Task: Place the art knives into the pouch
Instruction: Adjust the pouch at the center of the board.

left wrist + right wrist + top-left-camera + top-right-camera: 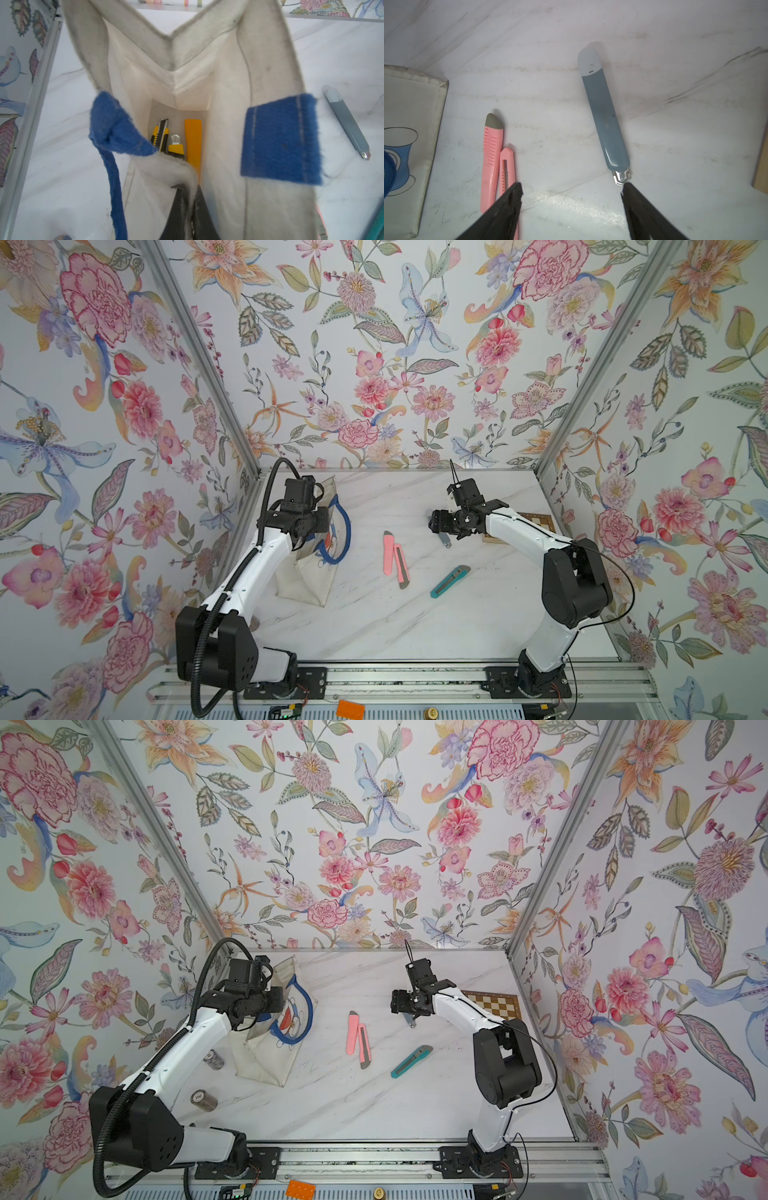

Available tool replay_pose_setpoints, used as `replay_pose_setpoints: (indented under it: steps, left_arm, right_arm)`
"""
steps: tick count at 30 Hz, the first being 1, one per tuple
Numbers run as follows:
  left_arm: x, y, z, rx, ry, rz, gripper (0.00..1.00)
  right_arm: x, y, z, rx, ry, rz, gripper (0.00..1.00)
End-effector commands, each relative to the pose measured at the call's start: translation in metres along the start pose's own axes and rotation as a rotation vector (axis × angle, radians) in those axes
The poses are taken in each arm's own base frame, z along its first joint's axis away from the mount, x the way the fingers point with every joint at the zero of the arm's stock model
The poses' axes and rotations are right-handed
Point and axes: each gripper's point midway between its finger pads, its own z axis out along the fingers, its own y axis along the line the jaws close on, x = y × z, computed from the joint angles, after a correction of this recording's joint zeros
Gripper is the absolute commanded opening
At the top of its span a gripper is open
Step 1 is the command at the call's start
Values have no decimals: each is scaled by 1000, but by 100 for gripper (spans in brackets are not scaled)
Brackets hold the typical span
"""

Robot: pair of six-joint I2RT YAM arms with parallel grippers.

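Standing at the left of the marble table (395, 614), the pouch (307, 580) is the biggest thing: off-white canvas with a blue handle (341, 531). Only the left wrist view looks down its open mouth, where two yellow knives (160, 135) and an orange tool (193, 141) lie at the bottom; the top views show just its outside. That wrist view also shows the left gripper (188, 187) pinched together on the pouch's rim. A chessboard (494, 1004) lies at the table's right edge, and two thread spools (214, 1058) show in a top view beside the left arm. A teal knife (450, 581) lies nearer the arms' bases. The right gripper (572, 187) hangs with its claw spread wide, holding nothing. The art knife (605, 116) lies flat on the marble below it, between two pink knives (492, 149) and the chessboard, apart from the pouch. It has a slim slate-grey body, a paler rounded cap, and a small metal tip just beside one fingertip (629, 191).
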Motion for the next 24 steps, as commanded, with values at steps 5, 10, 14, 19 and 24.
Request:
replay_pose_setpoints:
  steps: [5, 10, 14, 19, 24]
  left_arm:
    - [8, -59, -7, 164, 10, 15, 0]
    - [12, -78, -10, 229, 7, 2, 0]
    - [9, -104, -18, 367, -23, -30, 0]
    - [-6, -69, -20, 153, -49, 37, 0]
    - [-25, -32, -21, 57, -62, 24, 0]
  right_arm:
    - [-14, -7, 15, 53, -1, -10, 76]
    - [-14, -21, 29, 111, 8, -4, 74]
    - [-13, -25, 42, 117, 29, -4, 73]
    - [-9, -31, 57, 138, 54, -15, 71]
    - [-2, -36, 66, 154, 78, -24, 68]
